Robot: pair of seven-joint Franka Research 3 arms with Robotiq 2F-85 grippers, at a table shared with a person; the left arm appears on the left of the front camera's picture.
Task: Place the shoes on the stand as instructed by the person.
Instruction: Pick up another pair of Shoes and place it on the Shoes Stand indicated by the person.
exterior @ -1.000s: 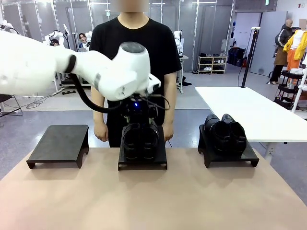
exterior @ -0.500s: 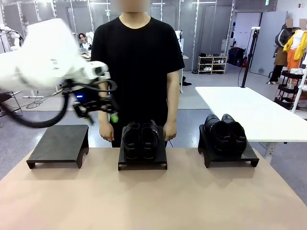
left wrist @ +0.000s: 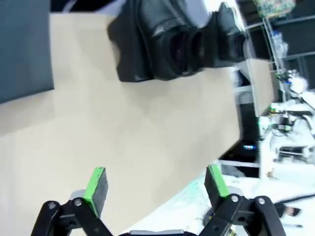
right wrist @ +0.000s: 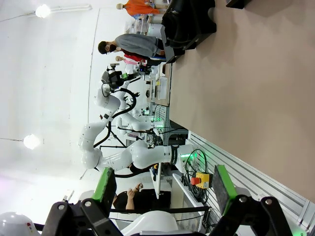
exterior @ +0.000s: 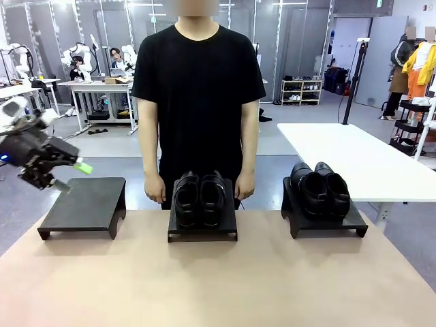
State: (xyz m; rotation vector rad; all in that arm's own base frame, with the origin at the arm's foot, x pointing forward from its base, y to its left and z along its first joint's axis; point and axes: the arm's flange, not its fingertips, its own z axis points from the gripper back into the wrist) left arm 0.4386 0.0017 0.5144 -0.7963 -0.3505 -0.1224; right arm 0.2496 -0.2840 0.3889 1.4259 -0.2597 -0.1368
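Three black stands sit in a row along the far edge of the counter (exterior: 218, 279), just in front of the person (exterior: 198, 95). Nearest the far left corner is the left stand (exterior: 87, 206), its top bare. On the middle stand (exterior: 203, 228) rests one pair of shoes (exterior: 199, 197), side by side with the openings up. Toward the far right corner, the right stand (exterior: 324, 221) carries the second pair of shoes (exterior: 320, 187), also side by side and turned slightly on the stand.

Behind the middle stand, the person stands with arms hanging straight down; one hand (exterior: 155, 187) is just left of the middle pair and the other hand (exterior: 244, 185) just right of it, neither touching the shoes.

At the left edge of the front view, the left gripper (exterior: 68, 176) hangs in the air above and beyond the outer side of the left stand, tilted, its jaws spread apart with nothing between them. The left wrist view shows the same: the green pads (left wrist: 96, 185) stand well apart over bare counter, with the middle pair and, beyond it, the second pair at the top of the picture.

In the right wrist view, the right gripper (right wrist: 162, 189) has its jaws released and wide, grasping nothing, with the counter's surface running along the picture's right side.
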